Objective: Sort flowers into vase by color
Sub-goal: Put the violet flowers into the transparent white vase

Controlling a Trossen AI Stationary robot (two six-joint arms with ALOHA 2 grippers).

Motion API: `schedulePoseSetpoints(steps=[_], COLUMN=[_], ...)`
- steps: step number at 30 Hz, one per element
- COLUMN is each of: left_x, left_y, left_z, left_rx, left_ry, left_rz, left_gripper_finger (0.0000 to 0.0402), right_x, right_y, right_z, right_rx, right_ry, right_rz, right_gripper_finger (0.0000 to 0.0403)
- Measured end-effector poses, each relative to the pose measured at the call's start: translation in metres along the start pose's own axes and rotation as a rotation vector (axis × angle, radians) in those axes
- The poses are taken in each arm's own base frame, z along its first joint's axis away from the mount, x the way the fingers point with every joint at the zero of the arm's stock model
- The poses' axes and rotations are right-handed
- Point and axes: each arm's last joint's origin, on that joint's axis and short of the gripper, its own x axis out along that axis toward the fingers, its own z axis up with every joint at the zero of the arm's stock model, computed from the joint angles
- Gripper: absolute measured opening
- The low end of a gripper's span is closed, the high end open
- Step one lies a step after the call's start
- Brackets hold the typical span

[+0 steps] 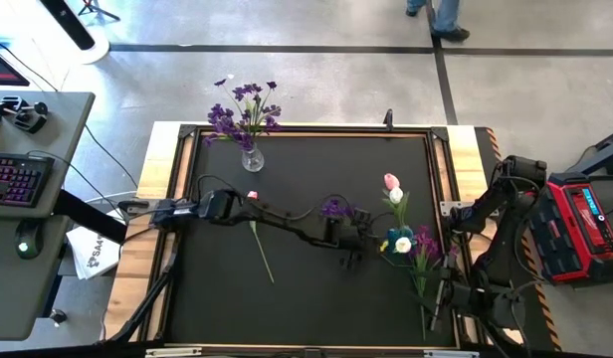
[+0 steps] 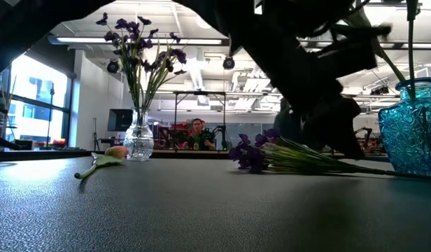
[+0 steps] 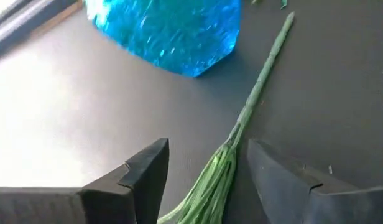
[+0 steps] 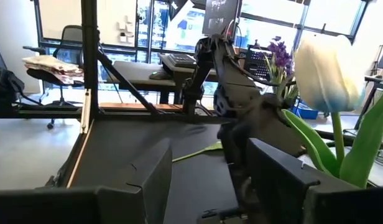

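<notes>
Looking down the left wrist camera, I have the green stem bundle of a purple clustered-blossom spray [image 3: 238, 134] running straight between my left arm's spread jaws, its long axis pointing away from them toward the faceted blue glass vase [image 3: 170, 31] just beyond. The stems sit in the gap and neither jaw presses on them, so I judge the spray not yet gripped.

From overhead, the left gripper [image 1: 348, 239] is stretched out over the middle of the black bench [image 1: 306, 298], with the spray's purple head [image 1: 335, 209] just beside it. From bench height the spray [image 2: 271, 155] lies flat on the mat, blossoms pointing away from the blue vase and stems reaching toward it.

The vase already holds pink and white tulips [image 1: 392, 189]. A clear glass vase of purple sprays [image 1: 249, 119] stands at the far left of the bench, well apart from this one. A single pink tulip [image 1: 255, 224] lies loose on the mat near the left arm.

The right gripper [image 4: 204, 168] waits at the right edge, jaws apart and holding nothing. The left arm is plainly the nearer. My next move, as I judge it, is to close across the stems, square to their length.
</notes>
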Motion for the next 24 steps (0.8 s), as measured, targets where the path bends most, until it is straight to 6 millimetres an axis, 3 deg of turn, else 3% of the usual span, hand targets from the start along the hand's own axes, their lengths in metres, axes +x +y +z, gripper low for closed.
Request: schedulePoseSetpoints(steps=[5,9,18,24], left_x=[0.006,0.009,0.018,0.01], left_y=[0.016,0.021,0.014,0.005], left_z=[-0.008,-0.013,-0.025,-0.021], left_rx=[-0.105,-0.081,-0.017,0.076], left_ry=[-0.02,-0.041,-0.024,-0.015], left_rz=[-0.14,-0.189,-0.235,-0.229], left_gripper_finger=[0.0173,0.0151,0.0113,0.0038], right_x=[0.0,0.0,0.001,0.001], right_y=[0.0,0.0,0.0,0.0], right_z=[0.001,0.002,0.002,0.002], right_rx=[0.018,0.034,0.035,0.038], right_ry=[0.0,0.0,0.0,0.0], right_rz=[0.0,0.0,-0.003,-0.004], right_gripper_finger=[0.0193,0.0193,0.0193,0.0193])
